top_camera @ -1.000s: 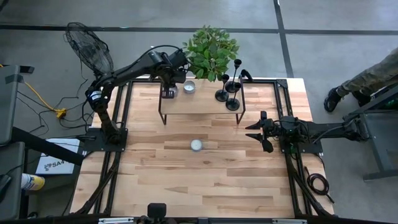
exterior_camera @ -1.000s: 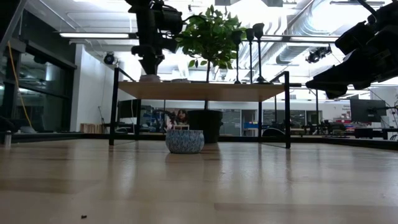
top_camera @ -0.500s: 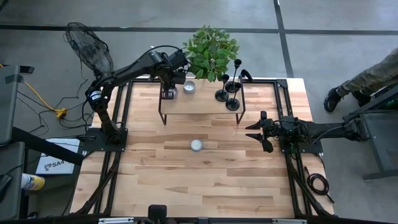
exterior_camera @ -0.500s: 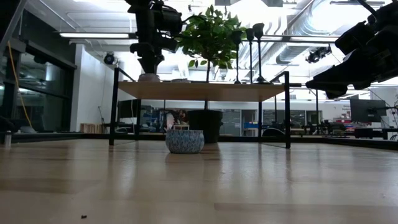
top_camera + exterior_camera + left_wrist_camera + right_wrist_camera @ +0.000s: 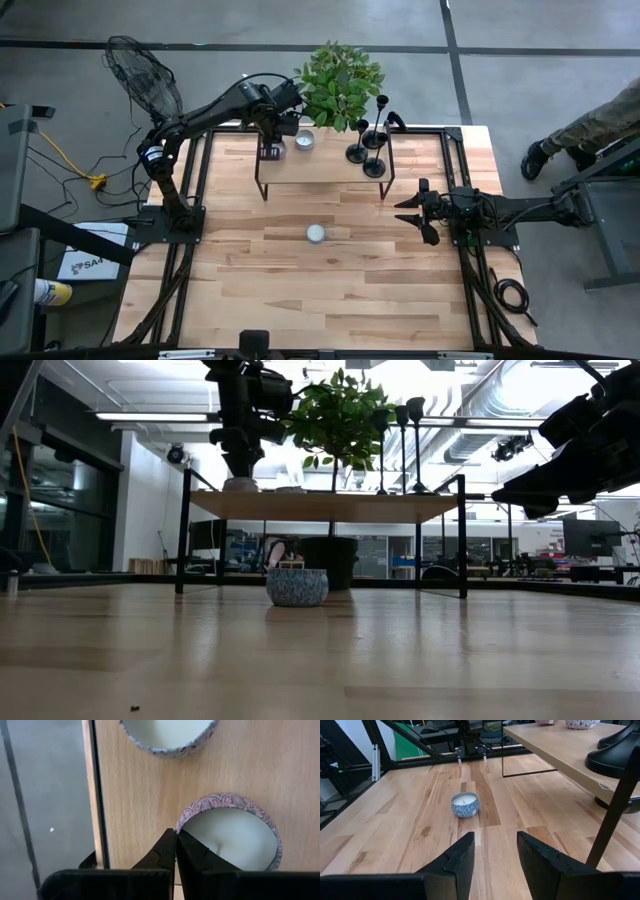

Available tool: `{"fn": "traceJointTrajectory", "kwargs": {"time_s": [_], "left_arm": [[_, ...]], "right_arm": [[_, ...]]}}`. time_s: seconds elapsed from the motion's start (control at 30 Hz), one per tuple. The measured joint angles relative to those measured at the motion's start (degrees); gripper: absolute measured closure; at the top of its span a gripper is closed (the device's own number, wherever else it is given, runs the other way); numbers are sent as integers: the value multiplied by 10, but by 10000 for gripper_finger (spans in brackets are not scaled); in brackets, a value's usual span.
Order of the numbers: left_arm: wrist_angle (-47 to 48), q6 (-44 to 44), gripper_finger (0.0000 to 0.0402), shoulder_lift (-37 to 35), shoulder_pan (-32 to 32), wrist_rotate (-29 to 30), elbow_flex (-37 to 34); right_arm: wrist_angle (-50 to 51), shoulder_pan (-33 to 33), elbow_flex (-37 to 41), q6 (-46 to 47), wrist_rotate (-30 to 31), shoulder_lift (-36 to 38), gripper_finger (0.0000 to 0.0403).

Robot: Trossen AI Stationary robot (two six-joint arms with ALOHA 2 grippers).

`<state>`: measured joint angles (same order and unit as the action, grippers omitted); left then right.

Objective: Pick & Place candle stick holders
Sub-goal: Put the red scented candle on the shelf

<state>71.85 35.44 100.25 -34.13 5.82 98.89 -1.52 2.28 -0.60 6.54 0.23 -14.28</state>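
Table [image 5: 250, 290]: carries a raised shelf [image 5: 325, 168] along its far edge, midway across.
Shelf, left end: two candles side by side — one [image 5: 272, 150] at the left corner, the other [image 5: 304, 140] just to its right.
Shelf, right end: three candle stick holders [image 5: 364, 145] standing close together, well apart from the two candles.
Plant [image 5: 338, 82]: behind the shelf, beyond the table's far edge.
Third candle [image 5: 316, 233]: on the table top, in front of the shelf, near the middle.
Left gripper [image 5: 272, 143]: over the shelf's left corner, above the corner candle.
Right gripper [image 5: 411, 215]: over the table's right side — in front of the shelf's right end, right of the third candle.
Fan [image 5: 145, 80]: off the table, past its far left corner.
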Motion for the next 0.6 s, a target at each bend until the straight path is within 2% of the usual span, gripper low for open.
{"fn": "traceJointTrajectory", "kwargs": {"time_s": [0.6], "left_arm": [[0, 1, 401, 0, 0, -8, 0]], "right_arm": [[0, 0, 0, 0, 0, 0, 261]]}}
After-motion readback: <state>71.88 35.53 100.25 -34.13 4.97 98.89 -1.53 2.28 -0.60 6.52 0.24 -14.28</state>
